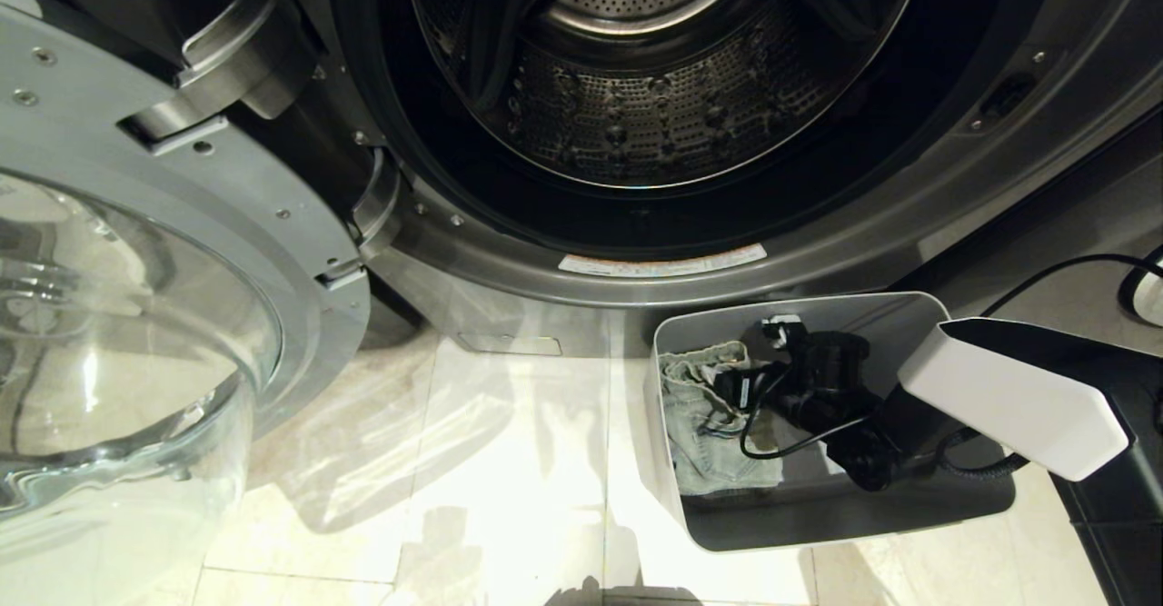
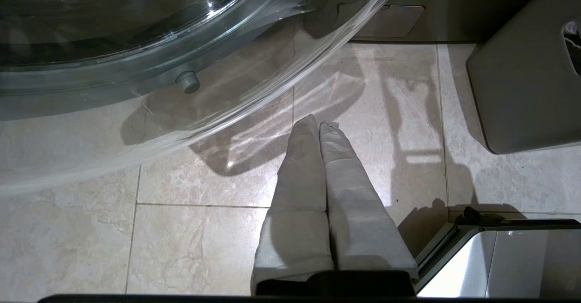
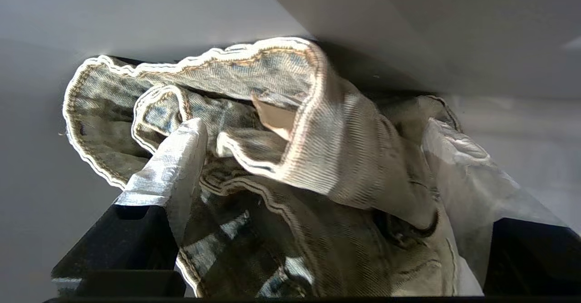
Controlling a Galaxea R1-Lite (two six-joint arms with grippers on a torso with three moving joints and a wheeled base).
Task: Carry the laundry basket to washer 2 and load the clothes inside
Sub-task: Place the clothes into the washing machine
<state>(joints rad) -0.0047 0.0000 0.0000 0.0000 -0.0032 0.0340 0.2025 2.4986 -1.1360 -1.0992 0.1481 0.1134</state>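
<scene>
The right claw (image 3: 313, 157) is held spread astride the crumpled pale denim garment (image 3: 290, 126) inside the grey plastic laundry basket (image 1: 672, 333), evidently for a grasp.

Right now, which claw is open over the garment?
The right claw, down inside the laundry basket, fingers spread around the denim clothes. The left claw is shut above bare floor.

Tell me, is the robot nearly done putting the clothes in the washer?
Not yet. The laundry basket already sits by the open washer. The right hand is open around the clothes inside it. Grabbing and loading remain. The left hand waits shut.
</scene>
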